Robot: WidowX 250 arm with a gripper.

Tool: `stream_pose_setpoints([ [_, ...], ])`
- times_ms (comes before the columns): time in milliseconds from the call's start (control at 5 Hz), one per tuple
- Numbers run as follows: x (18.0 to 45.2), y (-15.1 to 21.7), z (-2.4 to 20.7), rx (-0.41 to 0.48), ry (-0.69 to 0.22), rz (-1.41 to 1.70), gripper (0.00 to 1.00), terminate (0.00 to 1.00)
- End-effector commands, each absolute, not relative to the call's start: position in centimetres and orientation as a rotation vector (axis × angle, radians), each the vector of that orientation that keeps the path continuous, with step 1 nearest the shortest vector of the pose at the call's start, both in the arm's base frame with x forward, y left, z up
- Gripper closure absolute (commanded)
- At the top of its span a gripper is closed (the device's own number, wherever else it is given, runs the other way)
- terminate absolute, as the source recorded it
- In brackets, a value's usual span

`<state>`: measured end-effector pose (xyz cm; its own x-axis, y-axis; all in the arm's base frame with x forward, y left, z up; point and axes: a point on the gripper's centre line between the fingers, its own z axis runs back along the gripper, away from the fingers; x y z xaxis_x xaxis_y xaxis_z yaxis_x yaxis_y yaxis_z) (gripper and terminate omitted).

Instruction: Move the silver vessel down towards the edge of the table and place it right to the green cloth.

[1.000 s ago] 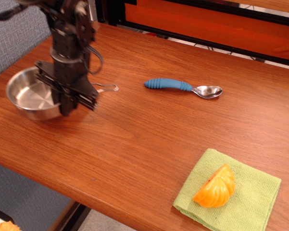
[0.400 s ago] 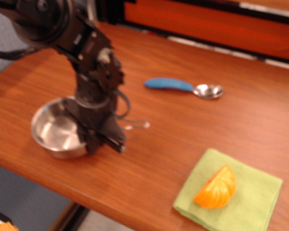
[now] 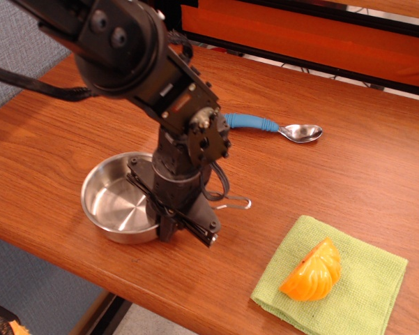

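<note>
The silver vessel (image 3: 118, 201) is a shiny round steel pan sitting near the table's (image 3: 321, 188) front edge, left of centre. Its thin wire handle (image 3: 235, 204) pokes out to the right. My black gripper (image 3: 173, 215) reaches down over the pan's right rim and looks shut on it; the fingertips are partly hidden by the gripper body. The green cloth (image 3: 362, 286) lies at the front right, apart from the pan, which stands to its left.
An orange ridged plastic wedge (image 3: 312, 271) lies on the cloth. A blue-handled metal spoon (image 3: 279, 128) lies behind, partly covered by my arm. The table's front edge runs just below the pan. An orange panel stands along the back.
The gripper has carried the pan from the far left rightward and toward the front edge. Spoon, cloth and wedge have not moved.
</note>
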<state>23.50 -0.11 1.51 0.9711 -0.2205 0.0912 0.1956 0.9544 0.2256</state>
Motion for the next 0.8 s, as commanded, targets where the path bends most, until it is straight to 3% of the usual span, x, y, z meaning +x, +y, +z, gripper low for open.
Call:
stream_pose_setpoints([
  [0, 23.5, 1.6, 2.1, 0.18, -0.105, -0.213, 1.0, 0.0],
  [200, 23.5, 1.7, 1.9, 0.159, -0.084, -0.204, 0.0, 0.0],
  [600, 24.5, 1.7, 4.5, 0.254, -0.04, -0.292, 0.0, 0.0],
])
